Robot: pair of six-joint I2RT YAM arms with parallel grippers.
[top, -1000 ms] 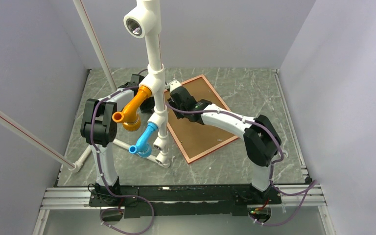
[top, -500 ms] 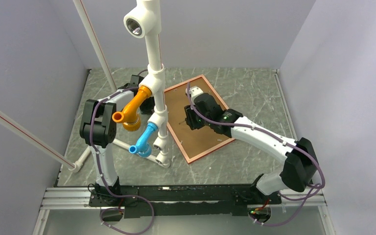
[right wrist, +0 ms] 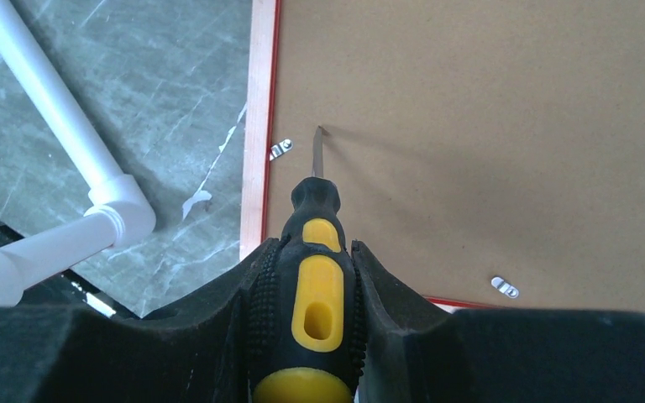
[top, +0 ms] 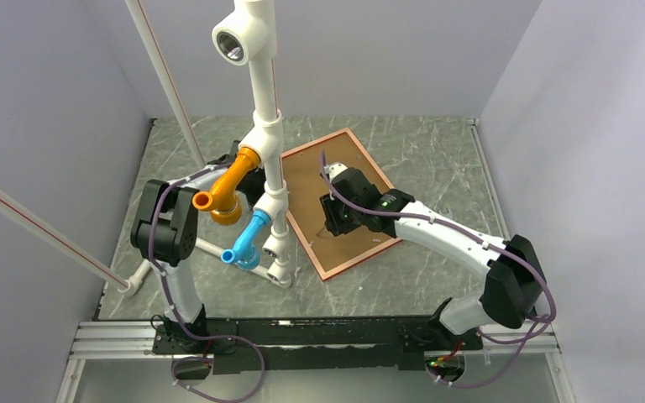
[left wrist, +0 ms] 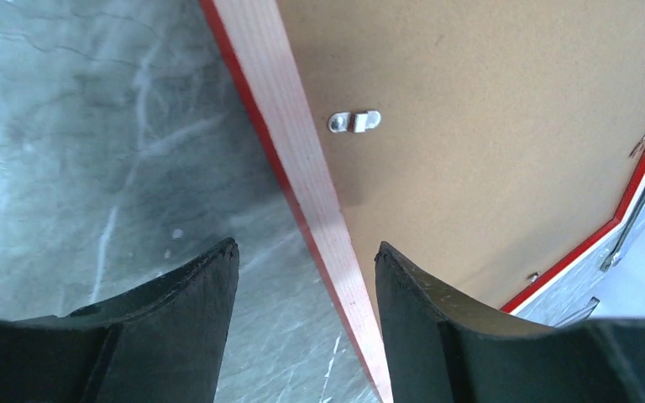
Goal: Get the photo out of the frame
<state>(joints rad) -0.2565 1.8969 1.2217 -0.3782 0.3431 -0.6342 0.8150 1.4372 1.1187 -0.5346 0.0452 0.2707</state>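
Right wrist: right gripper (right wrist: pixel 313 252) clamps screwdriver (right wrist: pixel 319 302), tip over backing (right wrist: pixel 470 126), just inside frame (right wrist: pixel 259 84).
Left wrist: left gripper (left wrist: pixel 306 250) spread wide over frame edge.

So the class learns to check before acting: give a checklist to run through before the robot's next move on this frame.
1. Grip of right gripper on screwdriver: ok.
2. Blade tip on nearest clip: not ok, it points at the backing board beside it.
3. Open left gripper over the frame edge: ok.
4. Clips clear of board: not ok, several clips lie on it.
5. Sight of photo: cannot tell, hidden.
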